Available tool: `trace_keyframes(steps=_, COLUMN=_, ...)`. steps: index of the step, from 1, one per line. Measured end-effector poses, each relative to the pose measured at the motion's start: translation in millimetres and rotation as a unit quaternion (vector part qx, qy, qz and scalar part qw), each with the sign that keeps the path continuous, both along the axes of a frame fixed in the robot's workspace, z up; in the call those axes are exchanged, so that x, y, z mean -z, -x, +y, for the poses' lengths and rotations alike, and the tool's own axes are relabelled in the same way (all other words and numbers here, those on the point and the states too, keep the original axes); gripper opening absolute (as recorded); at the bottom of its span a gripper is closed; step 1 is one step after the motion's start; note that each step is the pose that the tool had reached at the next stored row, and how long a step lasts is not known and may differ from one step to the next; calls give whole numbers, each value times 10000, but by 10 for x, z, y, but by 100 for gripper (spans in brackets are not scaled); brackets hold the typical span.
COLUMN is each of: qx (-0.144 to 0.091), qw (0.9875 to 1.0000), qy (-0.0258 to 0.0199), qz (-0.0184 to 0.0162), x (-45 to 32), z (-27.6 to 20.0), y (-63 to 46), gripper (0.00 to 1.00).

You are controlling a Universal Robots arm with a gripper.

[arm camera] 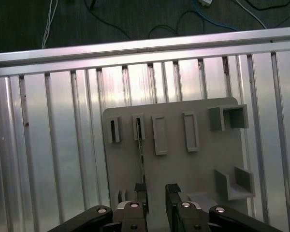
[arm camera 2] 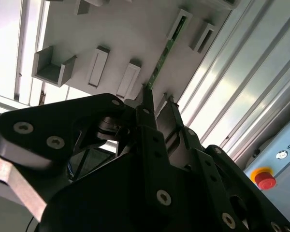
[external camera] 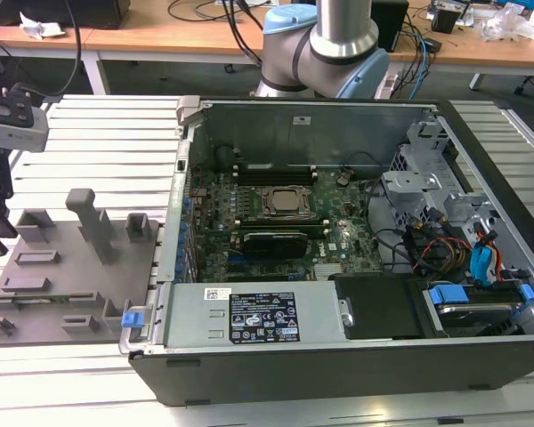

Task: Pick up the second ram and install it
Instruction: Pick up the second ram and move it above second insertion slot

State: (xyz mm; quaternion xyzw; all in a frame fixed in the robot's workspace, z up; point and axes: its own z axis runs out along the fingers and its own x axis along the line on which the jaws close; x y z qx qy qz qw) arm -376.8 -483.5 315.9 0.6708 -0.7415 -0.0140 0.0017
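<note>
1. As the exterior view shows, the grey tray (external camera: 80, 285) lies beside the computer case (external camera: 338, 374), probably to keep the transfer short.
2. Second wrist view: the second ram (arm camera 2: 165, 53) stands edgewise in tray slots, presenting its faces.
3. First wrist view: the gripper (arm camera: 155, 189) hovers, jaws apart, at the ram's end.

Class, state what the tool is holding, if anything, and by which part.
Nothing. The tool is open above the tray, and the ram stands on edge in the tray, unclamped.

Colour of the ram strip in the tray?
Green; the ram strip shows best in the second wrist view.
</note>
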Motion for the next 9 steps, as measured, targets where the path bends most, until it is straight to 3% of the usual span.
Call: trace_keyframes(steps=9, qx=0, qw=10000, qy=0, qz=0, x=58, z=-3, y=0, gripper=30)
